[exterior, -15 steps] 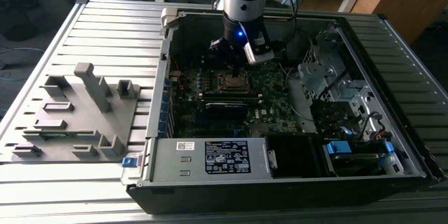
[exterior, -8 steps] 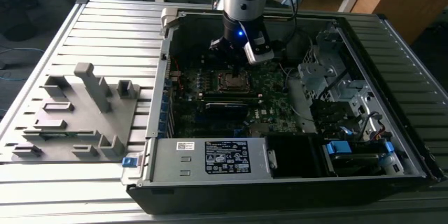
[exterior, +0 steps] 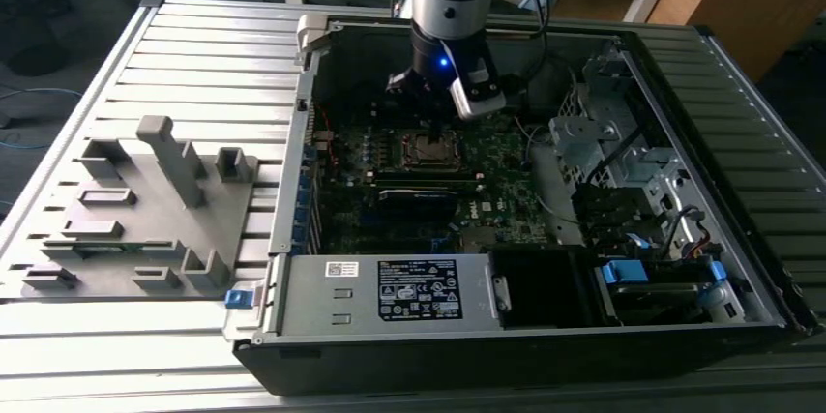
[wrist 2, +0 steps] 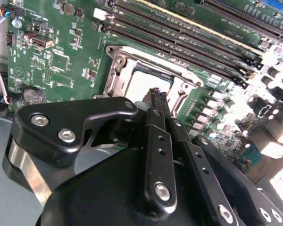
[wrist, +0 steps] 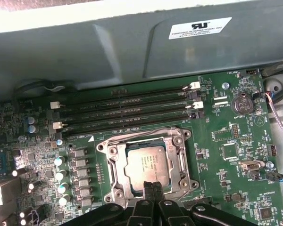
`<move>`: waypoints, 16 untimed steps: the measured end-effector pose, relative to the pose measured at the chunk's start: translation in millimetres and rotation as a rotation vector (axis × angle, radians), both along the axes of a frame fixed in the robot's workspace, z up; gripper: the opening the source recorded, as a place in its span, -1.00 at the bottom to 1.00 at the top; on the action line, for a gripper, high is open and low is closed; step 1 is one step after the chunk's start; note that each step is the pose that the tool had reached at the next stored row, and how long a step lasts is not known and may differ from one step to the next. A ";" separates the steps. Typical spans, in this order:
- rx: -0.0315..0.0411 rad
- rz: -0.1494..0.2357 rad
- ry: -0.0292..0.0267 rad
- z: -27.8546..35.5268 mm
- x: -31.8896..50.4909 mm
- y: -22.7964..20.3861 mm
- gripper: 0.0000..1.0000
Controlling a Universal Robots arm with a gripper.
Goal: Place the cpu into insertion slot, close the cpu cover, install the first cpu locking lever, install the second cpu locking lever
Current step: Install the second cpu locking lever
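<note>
The cpu [wrist: 146, 162] lies flat in the insertion slot [wrist: 178, 140] on the green motherboard, its silver-grey top facing up. The cpu cover [wrist: 114, 165], a silvery frame, lies flat around the chip. My gripper [wrist: 153, 188] hangs just over the cover's edge, its two black fingertips pressed together with nothing between them. In the second wrist view the gripper [wrist 2: 156, 96] stands in front of the bright cpu [wrist 2: 141, 84] and the cover [wrist 2: 114, 77]. In the exterior view the gripper [exterior: 436, 128] hovers right above the slot [exterior: 431, 150] inside the open computer case.
Long black memory slots [wrist: 127, 110] run beside the socket, under the grey case wall [wrist: 132, 42]. A power supply [exterior: 387, 287] fills the case's near end and a drive cage [exterior: 620, 152] stands on the exterior view's right. A grey fixture plate [exterior: 142, 210] lies outside the case.
</note>
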State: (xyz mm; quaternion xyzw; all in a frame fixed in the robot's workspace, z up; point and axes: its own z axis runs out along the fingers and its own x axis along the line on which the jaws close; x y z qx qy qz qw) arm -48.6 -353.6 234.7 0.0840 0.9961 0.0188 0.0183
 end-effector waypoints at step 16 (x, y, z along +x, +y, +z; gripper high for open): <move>0.0001 0.000 -0.0001 0.0 0.0 -11.3 -0.79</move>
